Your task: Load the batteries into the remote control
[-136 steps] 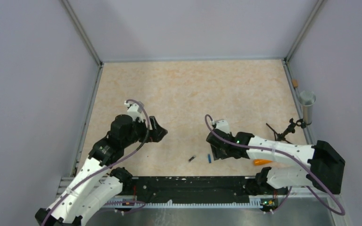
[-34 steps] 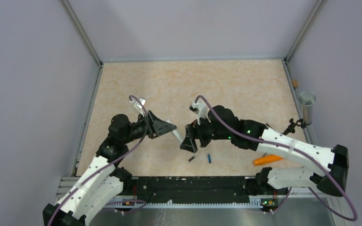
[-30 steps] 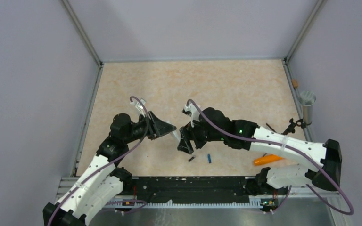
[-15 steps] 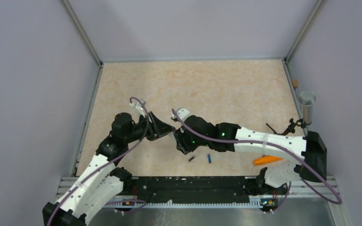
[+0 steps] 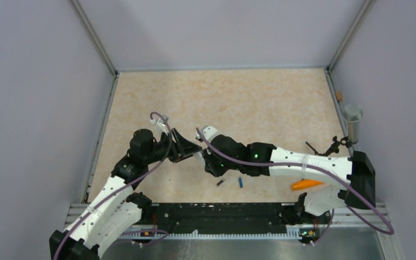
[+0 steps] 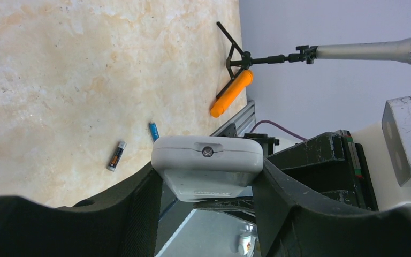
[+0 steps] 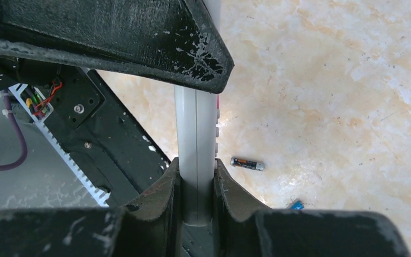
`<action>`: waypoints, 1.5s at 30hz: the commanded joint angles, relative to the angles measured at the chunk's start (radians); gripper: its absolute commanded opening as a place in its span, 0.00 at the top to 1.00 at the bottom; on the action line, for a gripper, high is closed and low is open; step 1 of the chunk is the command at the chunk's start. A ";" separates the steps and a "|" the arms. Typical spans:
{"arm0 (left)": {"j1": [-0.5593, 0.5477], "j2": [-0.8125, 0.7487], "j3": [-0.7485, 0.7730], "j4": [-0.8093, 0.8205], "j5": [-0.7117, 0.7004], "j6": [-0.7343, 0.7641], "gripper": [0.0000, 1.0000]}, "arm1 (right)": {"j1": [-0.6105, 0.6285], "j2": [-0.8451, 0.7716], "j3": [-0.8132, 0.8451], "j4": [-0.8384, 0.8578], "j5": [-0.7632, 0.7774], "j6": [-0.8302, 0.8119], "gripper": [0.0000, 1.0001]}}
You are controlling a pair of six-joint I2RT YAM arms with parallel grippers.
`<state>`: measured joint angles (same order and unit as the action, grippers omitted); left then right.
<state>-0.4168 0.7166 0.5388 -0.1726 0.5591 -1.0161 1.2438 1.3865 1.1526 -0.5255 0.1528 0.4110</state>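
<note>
Beige marbled desk (image 5: 249, 103) from above: left pincer (image 5: 193, 152) and right pincer (image 5: 206, 161) meet over it, the white remote control (image 5: 200, 156) between them.

Left wrist view — the left pincer clamps the remote control by its sides; the dark battery (image 6: 116, 156) and blue battery (image 6: 153, 131) lie loose on the desk beyond it.

Right wrist view — the right pincer pinches the remote control edge-on, with both batteries just past its fingertips. By my judgement neither is loaded yet.

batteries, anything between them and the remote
Nothing visible does. The black battery and blue battery lie on the table near the remote, which the left gripper and right gripper clamp; the orange object lies farther right.
</note>
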 commanded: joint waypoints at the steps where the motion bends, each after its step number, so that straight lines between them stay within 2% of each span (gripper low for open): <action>1: 0.006 -0.007 0.030 0.053 0.010 0.024 0.55 | 0.005 -0.032 0.047 -0.011 0.039 0.019 1.00; 3: 0.006 -0.008 0.029 0.057 0.019 0.026 0.39 | 0.004 -0.044 0.040 -0.019 0.039 0.018 1.00; 6: 0.006 -0.010 0.026 0.071 0.037 0.037 0.19 | 0.005 -0.068 0.029 -0.034 0.031 0.017 1.00; 11: 0.013 -0.030 0.030 0.091 0.066 0.089 0.02 | 0.002 -0.120 0.000 -0.069 0.010 0.021 1.00; 16: 0.021 -0.034 0.043 0.093 0.132 0.160 0.01 | -0.001 -0.200 -0.050 -0.079 -0.058 0.023 1.00; 21: 0.024 -0.012 0.090 0.025 0.218 0.271 0.01 | -0.020 -0.281 -0.057 -0.123 -0.189 -0.020 1.00; 27: 0.024 -0.009 0.148 0.006 0.383 0.338 0.01 | -0.080 -0.349 -0.031 -0.174 -0.347 -0.102 1.00; 32: 0.024 -0.001 0.198 -0.001 0.562 0.376 0.01 | -0.086 -0.346 0.022 -0.216 -0.462 -0.164 1.00; 41: 0.012 -0.032 0.207 0.031 0.633 0.380 0.01 | -0.095 -0.300 0.107 -0.237 -0.668 -0.203 1.00; 45: -0.009 -0.057 0.206 0.039 0.645 0.386 0.01 | -0.112 -0.258 0.165 -0.261 -0.698 -0.197 1.00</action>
<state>-0.4084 0.6910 0.7170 -0.1841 1.1519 -0.6544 1.1572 1.0977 1.2278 -0.7860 -0.4580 0.2287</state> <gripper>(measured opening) 0.986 0.169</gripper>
